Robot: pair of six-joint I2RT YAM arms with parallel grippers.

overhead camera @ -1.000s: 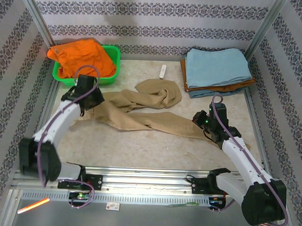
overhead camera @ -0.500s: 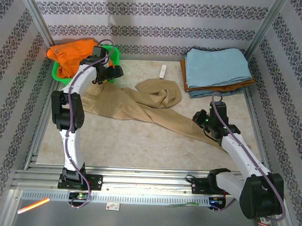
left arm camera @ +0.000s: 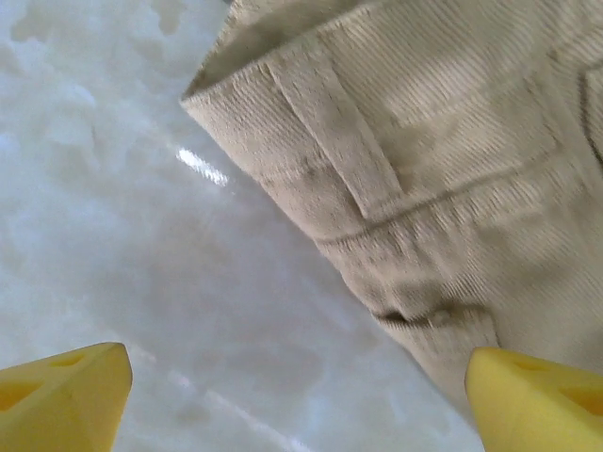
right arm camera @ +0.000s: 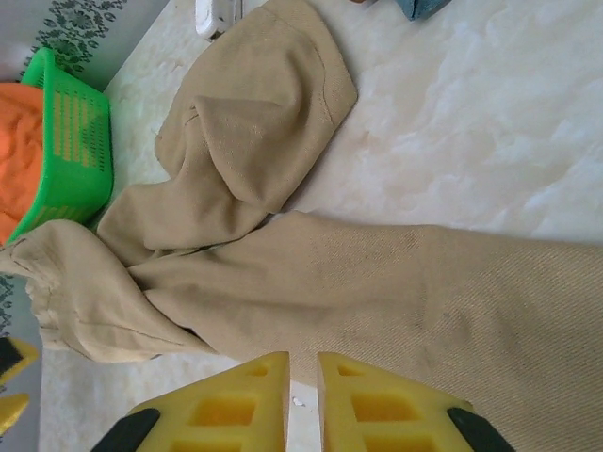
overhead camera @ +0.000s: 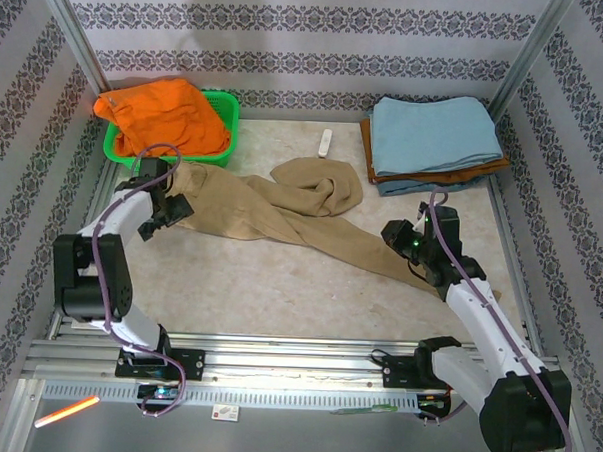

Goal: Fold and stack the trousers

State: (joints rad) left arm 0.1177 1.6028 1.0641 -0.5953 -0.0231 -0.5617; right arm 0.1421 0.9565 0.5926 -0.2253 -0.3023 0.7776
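The khaki trousers (overhead camera: 272, 210) lie spread across the table, waistband at the left by the basket, one leg running to the right front, the other bunched up at the back middle. My left gripper (overhead camera: 165, 218) hovers at the waistband's left end. In the left wrist view its jaws (left arm camera: 301, 405) stand wide open over bare table, with the waistband corner (left arm camera: 424, 141) just ahead. My right gripper (overhead camera: 412, 263) is over the leg's lower end. Its yellow fingers (right arm camera: 367, 405) are parted by a narrow slit with nothing in it, and the leg (right arm camera: 377, 282) lies just beyond the tips.
A green basket (overhead camera: 219, 157) holding an orange garment (overhead camera: 161, 115) stands at the back left. A folded light-blue cloth (overhead camera: 431, 132) tops a pile at the back right. A small white object (overhead camera: 325, 142) lies at the back middle. Metal posts and patterned walls close in the table.
My left arm has swung back from the basket to the waistband's left end with its jaws open. The right jaws have parted a little. The trousers lie straighter than a second ago.
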